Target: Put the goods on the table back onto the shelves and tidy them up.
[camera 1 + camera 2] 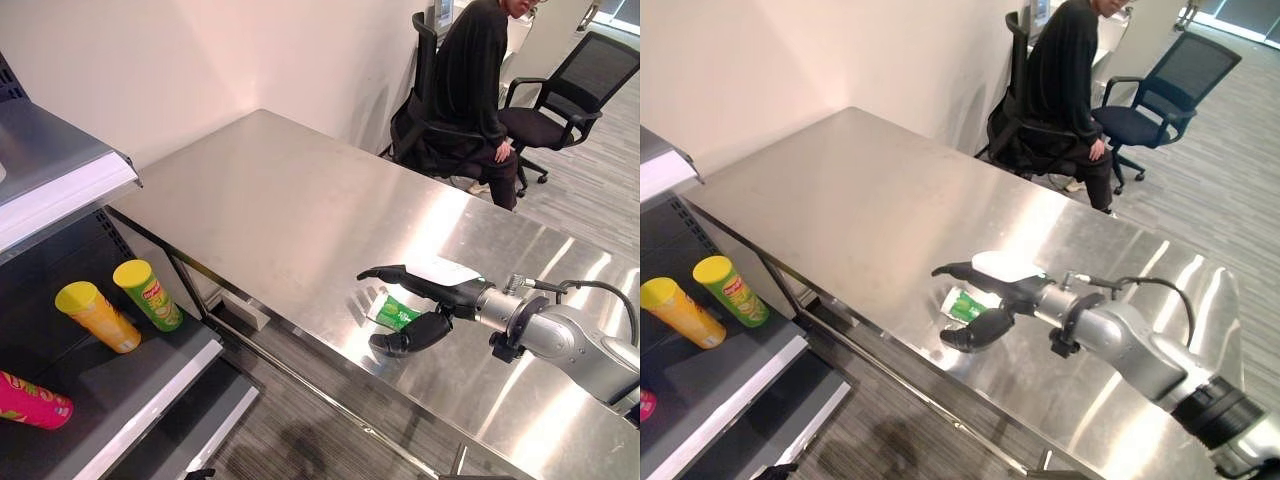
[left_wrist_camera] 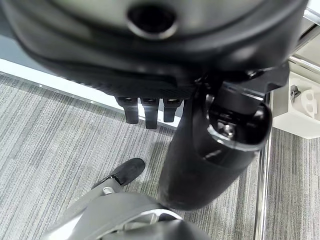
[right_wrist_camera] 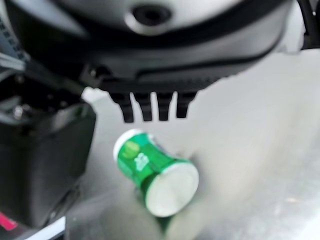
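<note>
A small green can [image 3: 152,172] lies on its side on the steel table [image 1: 300,210], between the spread thumb and fingers of the right hand [image 1: 425,300] — open, gripping nothing. It looks light, rigid, smooth and probably rolls; grasp across its round body.

One green can [image 1: 396,314] on the table [image 1: 270,200]; three tubes — yellow [image 1: 98,317], green [image 1: 149,295], pink [image 1: 33,401] — shelved.
</note>
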You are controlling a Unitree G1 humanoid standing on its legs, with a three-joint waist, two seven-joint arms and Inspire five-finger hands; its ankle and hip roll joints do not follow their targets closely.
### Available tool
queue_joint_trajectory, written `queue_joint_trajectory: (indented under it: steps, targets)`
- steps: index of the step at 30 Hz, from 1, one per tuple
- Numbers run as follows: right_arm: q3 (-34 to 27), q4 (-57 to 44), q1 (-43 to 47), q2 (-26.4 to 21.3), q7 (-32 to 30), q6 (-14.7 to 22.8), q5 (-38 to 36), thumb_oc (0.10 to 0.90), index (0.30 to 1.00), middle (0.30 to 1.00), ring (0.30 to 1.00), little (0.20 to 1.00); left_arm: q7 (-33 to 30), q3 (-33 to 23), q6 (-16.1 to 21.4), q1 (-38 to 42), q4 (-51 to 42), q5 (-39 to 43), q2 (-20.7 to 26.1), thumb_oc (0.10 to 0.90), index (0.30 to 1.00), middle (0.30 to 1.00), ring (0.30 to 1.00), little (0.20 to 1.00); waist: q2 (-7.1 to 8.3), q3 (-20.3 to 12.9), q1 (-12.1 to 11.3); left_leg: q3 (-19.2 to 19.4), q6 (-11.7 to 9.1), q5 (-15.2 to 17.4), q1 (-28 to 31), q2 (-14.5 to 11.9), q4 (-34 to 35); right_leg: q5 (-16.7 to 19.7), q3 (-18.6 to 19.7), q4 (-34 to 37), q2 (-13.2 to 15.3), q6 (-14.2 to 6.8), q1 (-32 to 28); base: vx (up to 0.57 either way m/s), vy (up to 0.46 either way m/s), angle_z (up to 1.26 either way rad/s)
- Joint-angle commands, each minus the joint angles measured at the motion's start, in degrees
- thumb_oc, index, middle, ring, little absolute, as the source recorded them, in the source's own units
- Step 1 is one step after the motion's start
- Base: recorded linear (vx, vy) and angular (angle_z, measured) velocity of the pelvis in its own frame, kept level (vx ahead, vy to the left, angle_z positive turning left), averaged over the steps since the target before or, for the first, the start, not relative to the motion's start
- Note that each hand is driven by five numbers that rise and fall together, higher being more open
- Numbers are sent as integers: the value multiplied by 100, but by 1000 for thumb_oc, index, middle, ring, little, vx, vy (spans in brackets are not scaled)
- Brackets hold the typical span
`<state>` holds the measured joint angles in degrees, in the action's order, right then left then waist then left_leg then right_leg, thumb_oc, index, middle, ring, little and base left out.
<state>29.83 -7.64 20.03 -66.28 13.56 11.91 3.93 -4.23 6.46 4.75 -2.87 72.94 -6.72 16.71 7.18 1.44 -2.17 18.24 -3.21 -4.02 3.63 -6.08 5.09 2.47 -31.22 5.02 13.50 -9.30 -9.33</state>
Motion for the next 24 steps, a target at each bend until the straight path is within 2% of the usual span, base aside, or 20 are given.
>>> queue_joint_trajectory:
  steps: [1,19,20,21,23,24]
  targets:
    - [-160,-211,166,96,-201,200,57,800,900,900,900,900,127,135,68,-74,354,16,-142,800,900,900,900,900,-41,-368,-219,-130,-250,433,110,-275,-23,354,322,-565,368,-409,284,0,0,0]
    - [133,406,235,565,-264,134,427,800,900,900,900,900,80,80,68,-82,378,43,-91,800,900,900,900,900,15,-285,-313,-217,-236,433,67,-263,-16,349,285,-584,372,-398,294,0,0,0]
    - [187,453,282,580,-247,132,456,767,851,851,851,851,72,78,73,-75,377,47,-86,800,900,900,900,900,22,-276,-331,-226,-238,430,59,-262,-16,348,280,-582,369,-397,293,0,0,0]
    - [223,474,314,588,-241,133,471,667,700,700,700,700,71,80,75,-72,376,49,-81,800,900,900,900,900,30,-275,-342,-228,-237,432,56,-261,-16,349,278,-578,365,-396,287,0,0,0]
    - [278,480,362,569,-209,140,490,609,613,613,613,613,69,80,77,-68,373,49,-71,800,900,900,900,900,42,-273,-351,-236,-237,434,51,-258,-17,355,273,-579,369,-400,283,0,0,0]
    - [280,479,364,568,-208,140,489,612,618,618,618,618,69,79,77,-68,372,49,-73,800,900,900,900,900,41,-273,-349,-237,-237,434,51,-258,-17,355,272,-579,369,-400,283,0,0,0]
